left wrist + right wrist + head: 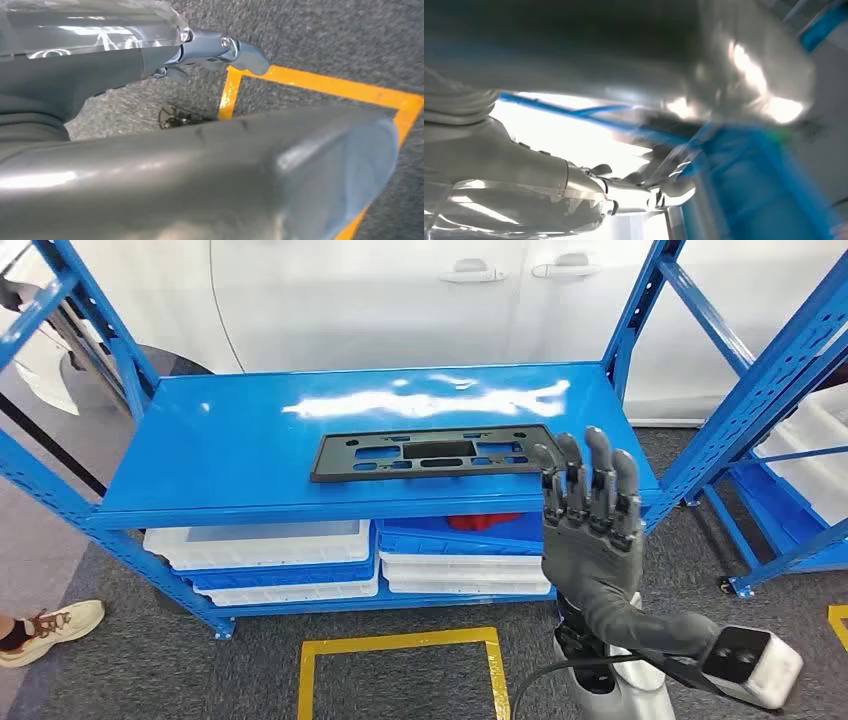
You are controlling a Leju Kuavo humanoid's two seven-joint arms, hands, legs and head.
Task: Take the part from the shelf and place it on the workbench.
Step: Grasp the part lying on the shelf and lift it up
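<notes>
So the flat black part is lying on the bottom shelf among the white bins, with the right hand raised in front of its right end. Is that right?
Not quite. The flat black part lies on the top blue shelf, not the bottom one; the white bins sit below it. The head view shows this. The right hand is indeed raised in front of the part's right end.

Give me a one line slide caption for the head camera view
Right hand, fingers apart and holding nothing, raised at the right end of the black part lying flat on the blue shelf.
</notes>
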